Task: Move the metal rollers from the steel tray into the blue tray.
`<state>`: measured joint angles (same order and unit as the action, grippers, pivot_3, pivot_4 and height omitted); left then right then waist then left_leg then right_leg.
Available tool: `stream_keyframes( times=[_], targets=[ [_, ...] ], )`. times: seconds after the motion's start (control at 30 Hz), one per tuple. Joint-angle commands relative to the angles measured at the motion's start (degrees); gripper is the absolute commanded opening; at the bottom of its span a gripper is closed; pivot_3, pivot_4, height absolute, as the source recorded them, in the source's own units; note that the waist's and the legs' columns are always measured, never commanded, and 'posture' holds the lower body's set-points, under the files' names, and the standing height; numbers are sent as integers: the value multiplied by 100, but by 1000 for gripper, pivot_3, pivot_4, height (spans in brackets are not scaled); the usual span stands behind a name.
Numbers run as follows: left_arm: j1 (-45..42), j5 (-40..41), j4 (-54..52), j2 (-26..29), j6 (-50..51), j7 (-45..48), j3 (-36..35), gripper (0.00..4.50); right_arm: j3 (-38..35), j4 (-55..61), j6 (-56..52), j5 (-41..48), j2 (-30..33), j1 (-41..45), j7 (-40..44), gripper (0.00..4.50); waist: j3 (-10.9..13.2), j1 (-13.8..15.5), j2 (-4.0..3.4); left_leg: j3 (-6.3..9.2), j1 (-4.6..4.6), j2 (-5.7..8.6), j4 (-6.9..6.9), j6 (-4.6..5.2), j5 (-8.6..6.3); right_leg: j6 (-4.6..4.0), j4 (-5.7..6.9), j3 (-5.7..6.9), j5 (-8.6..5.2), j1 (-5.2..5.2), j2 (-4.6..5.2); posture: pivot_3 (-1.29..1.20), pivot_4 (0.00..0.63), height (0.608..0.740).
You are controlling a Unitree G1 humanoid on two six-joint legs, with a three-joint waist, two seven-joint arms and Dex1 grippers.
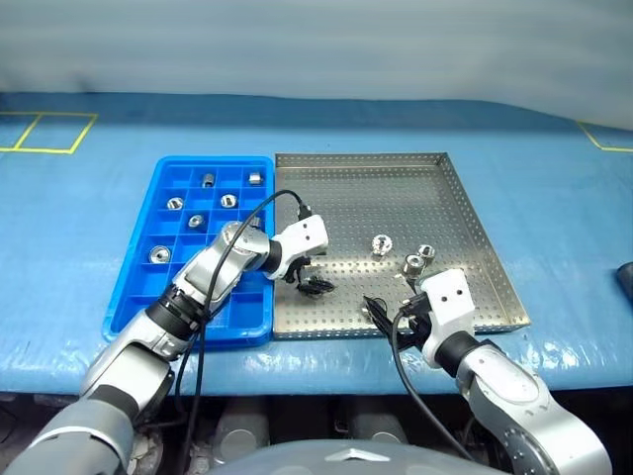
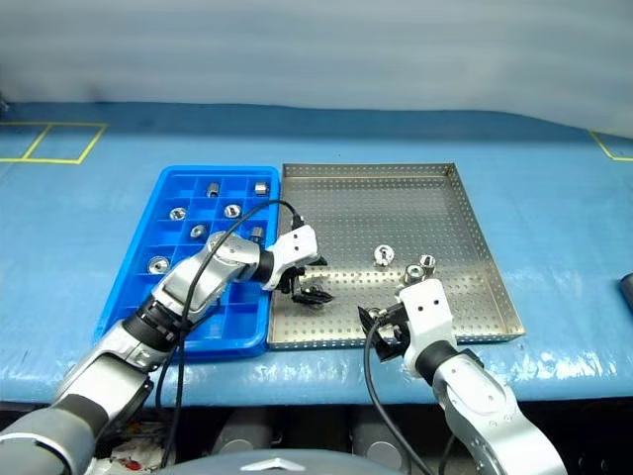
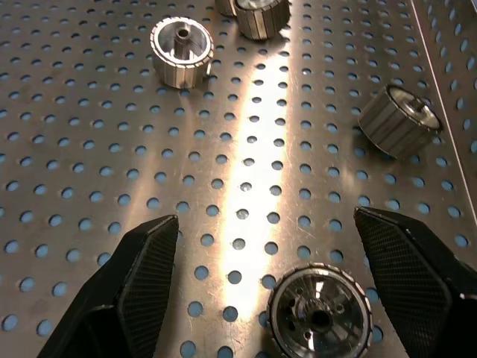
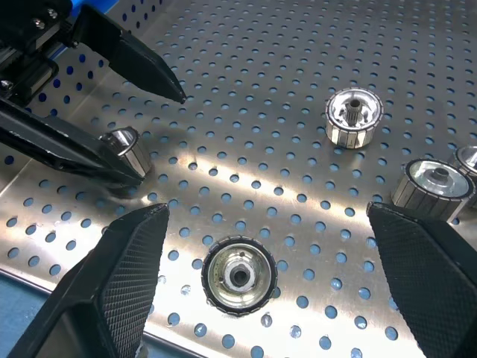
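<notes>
The blue tray (image 1: 138, 287) lies on the left of the blue-covered table (image 1: 79, 228), its long side touching the steel tray (image 1: 465, 213) on its right. From the head views, seven metal rollers sit apart in its far compartments, among them one at the far row (image 1: 209, 180), one beside it (image 1: 255, 178) and one nearest the robot (image 1: 158, 254); at this range they are only small silver spots.

The left gripper (image 1: 315, 285) reaches across the blue tray's near right corner onto the steel tray, its fingers spread and pointing down to the right. The right wrist view shows what the head views cannot: one black finger (image 4: 71, 153) of that gripper lies against a roller (image 4: 124, 151), the other finger (image 4: 138, 67) stands clear of it.

The left wrist view shows the rollers' look: short ribbed silver cylinders with a hollow centre. One (image 3: 319, 317) stands on end between the spread fingertips (image 3: 141, 276), bore facing up. A second (image 3: 182, 51) also stands upright, while a third (image 3: 396, 121) lies on its side, its axis along the sheet, near the raised rim.

The right gripper (image 1: 391, 312) hovers at the steel tray's near edge, fingers wide apart and holding nothing. In its wrist view a roller (image 4: 238, 275) stands upright between the fingertips (image 4: 127, 276), and two more (image 4: 354, 117) (image 4: 432, 188) stand upright farther on.
</notes>
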<state>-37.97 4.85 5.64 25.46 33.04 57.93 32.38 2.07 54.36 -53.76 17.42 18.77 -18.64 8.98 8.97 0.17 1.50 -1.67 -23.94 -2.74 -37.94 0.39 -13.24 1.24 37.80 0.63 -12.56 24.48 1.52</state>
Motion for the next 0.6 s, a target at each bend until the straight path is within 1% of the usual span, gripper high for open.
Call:
stream_keyframes(
  times=[0.03, 0.13, 0.3, 0.4, 0.53, 0.6],
  targets=[
    [-149, -248, -57, 152, -194, 397, 242, 4095, 38, 223, 181, -48, -43, -42, -71, 4500, 0, -27, 0, -1, 0, 0, 0, 0, 0, 1, 0, -2, 0, 1, 0, -34, 150, 740],
    [-163, -382, -128, 270, -277, 698, 415, 4095, 63, 201, 213, -70, -68, -33, -91, 4500, -1, -94, -2, 0, 3, -1, -1, 0, 0, 1, 2, -2, 0, 0, 0, -26, 150, 740],
    [-159, -619, -275, 420, -346, 1045, 623, 4095, 124, 114, 264, -117, -87, 56, -86, 4500, -1, -108, -3, -1, 6, -7, 1, 0, 0, -2, 4, -4, -2, 1, -6, -14, 150, 740],
    [-171, -705, -318, 413, -348, 1077, 643, 3530, 125, 70, 288, -135, -91, 127, -65, 4500, -1, -97, -3, 0, 6, -11, 1, 0, 0, -3, 6, -3, -2, 2, -10, -5, 150, 740],
    [-166, -787, -366, 363, -343, 1084, 604, 2201, 163, 16, 299, -139, -89, 224, -36, 4500, -1, -89, -3, -1, 6, -11, 0, 0, 0, -3, 7, -3, -2, 1, -9, 4, 150, 740],
    [-155, -787, -391, 329, -329, 1051, 558, 1709, 180, -5, 300, -138, -91, 272, -30, 4500, -1, -83, -2, -1, 6, -10, 0, 0, 0, -3, 6, -3, -2, 1, -9, 12, 150, 740]
  ],
)
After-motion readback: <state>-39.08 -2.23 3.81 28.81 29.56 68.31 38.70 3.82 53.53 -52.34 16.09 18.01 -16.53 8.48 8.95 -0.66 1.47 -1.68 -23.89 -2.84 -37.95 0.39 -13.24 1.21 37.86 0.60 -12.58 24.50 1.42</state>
